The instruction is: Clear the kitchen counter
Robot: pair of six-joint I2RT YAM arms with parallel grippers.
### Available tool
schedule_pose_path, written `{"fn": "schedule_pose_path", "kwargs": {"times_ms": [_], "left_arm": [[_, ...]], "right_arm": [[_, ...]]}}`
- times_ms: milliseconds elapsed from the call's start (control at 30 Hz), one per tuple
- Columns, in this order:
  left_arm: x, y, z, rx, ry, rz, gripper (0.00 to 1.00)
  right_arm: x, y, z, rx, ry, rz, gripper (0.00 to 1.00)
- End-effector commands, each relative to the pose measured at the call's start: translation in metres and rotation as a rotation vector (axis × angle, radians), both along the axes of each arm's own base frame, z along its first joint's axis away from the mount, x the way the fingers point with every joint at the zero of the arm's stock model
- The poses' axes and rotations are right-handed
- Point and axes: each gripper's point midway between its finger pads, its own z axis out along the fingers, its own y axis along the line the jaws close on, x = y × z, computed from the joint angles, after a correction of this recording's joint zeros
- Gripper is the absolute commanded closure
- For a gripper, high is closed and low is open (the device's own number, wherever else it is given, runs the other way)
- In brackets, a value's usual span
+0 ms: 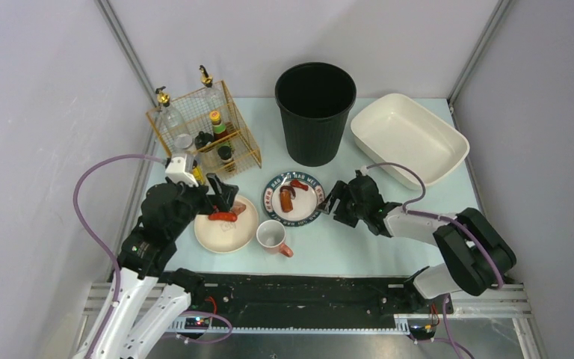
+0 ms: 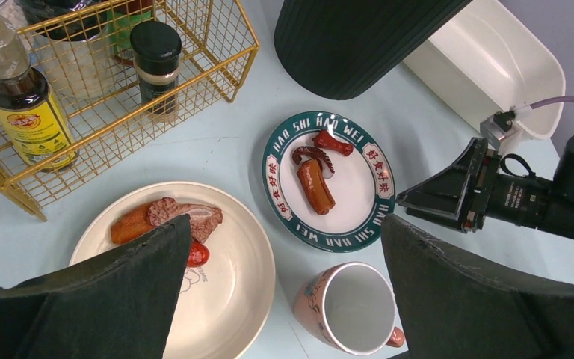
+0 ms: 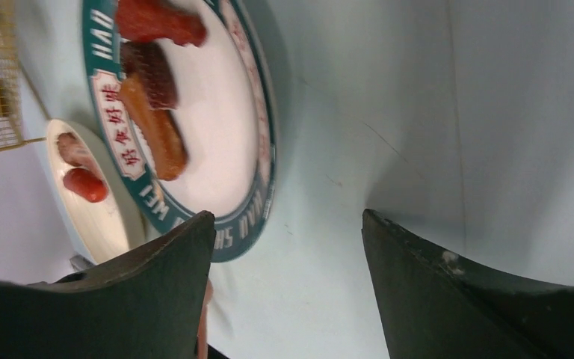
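Counter: mint top under both arms, still laden.
R gripper: jaws apart at green plate's rim, nothing held.
L gripper: wide open over cream plate.
Risk: if rim is pinched shallow, plate could be tipped, food spilled.

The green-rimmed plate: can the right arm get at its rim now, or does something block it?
Probably yes. The right gripper is at the rim of the plate, jaws apart, with nothing between; the mug stands clear of its path.
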Motion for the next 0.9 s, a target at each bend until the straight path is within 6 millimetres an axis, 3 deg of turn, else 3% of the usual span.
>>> {"fn": "schedule_pose_path", "kwargs": {"times_ms": [0,367,600,667,767,867], "left_arm": [[0.001,-0.003,0.011,-0.025,-0.041,-0.023,0.0],[0.001,-0.001,0.01,-0.028,-0.041,-0.016,0.0],[0.003,-0.001,0.009,-0.03,-0.035,-0.015,0.0],[0.003,-0.001,0.009,-0.03,-0.034,-0.015,0.0],[0.003,-0.001,0.009,-0.032,-0.034,-0.014,0.0],[0.003,0.0,0.009,-0.031,-0.033,-0.014,0.0]], "right_arm": [[0.021,0.015,0.014,0.132,-0.114,-0.038,0.24],[0.01,0.04,-0.031,0.231,0.002,-0.013,0.42],[0.008,0.043,-0.039,0.245,0.019,-0.015,0.56],[0.007,0.043,-0.04,0.241,0.021,-0.013,0.63],[0.007,0.043,-0.041,0.244,0.027,-0.01,0.91],[0.005,0.044,-0.042,0.245,0.037,-0.004,1.0]]}}
